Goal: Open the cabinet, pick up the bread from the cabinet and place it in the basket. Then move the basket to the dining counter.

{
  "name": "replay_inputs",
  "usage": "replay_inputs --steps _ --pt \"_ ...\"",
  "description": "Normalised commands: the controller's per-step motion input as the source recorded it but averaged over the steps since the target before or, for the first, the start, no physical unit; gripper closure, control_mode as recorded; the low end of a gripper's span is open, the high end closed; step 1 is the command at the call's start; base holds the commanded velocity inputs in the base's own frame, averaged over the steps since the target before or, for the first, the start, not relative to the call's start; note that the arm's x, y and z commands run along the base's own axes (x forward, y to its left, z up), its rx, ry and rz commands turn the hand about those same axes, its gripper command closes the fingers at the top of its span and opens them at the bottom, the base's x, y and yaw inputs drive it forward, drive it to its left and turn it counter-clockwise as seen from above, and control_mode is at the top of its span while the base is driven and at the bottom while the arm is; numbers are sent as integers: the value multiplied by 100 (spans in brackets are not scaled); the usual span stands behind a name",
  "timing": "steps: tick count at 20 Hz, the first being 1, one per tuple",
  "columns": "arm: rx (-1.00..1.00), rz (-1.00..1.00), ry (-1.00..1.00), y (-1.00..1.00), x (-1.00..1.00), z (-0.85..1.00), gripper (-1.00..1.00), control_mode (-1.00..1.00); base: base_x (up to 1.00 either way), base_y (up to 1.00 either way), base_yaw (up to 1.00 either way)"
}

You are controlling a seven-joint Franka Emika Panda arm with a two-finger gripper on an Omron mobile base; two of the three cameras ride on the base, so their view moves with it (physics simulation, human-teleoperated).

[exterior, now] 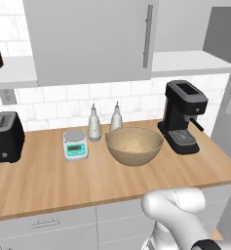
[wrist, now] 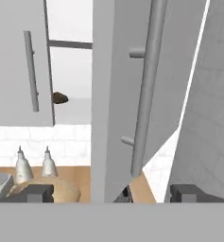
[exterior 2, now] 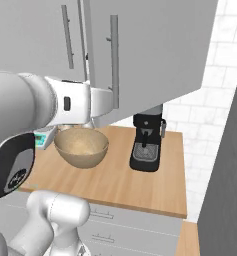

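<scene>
With my gripper spread wide at the swung-out door's handle, I see the bread on the cabinet shelf, left of that door, probably light and soft, best pinched gently across its middle.

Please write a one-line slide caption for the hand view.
Open end effector faces the swung-out cabinet door's bar handle; bread sits on the shelf inside.
</scene>
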Motion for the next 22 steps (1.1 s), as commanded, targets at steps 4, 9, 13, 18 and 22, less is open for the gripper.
replay_inputs --steps 4,9,13,18,22 --pt "-63 -10 3 100 -34 30 -100 -100 0 0 0" --pt "-67 -11 34 91 29 -19 -100 -100 0 0 0" --pt "-60 -20 60 24 97 -54 -100 -100 0 0 0" --pt "-44 -35 53 -44 100 -35 -100 -100 0 0 0" --pt "-29 -39 57 -84 79 -23 -100 -100 0 0 0"
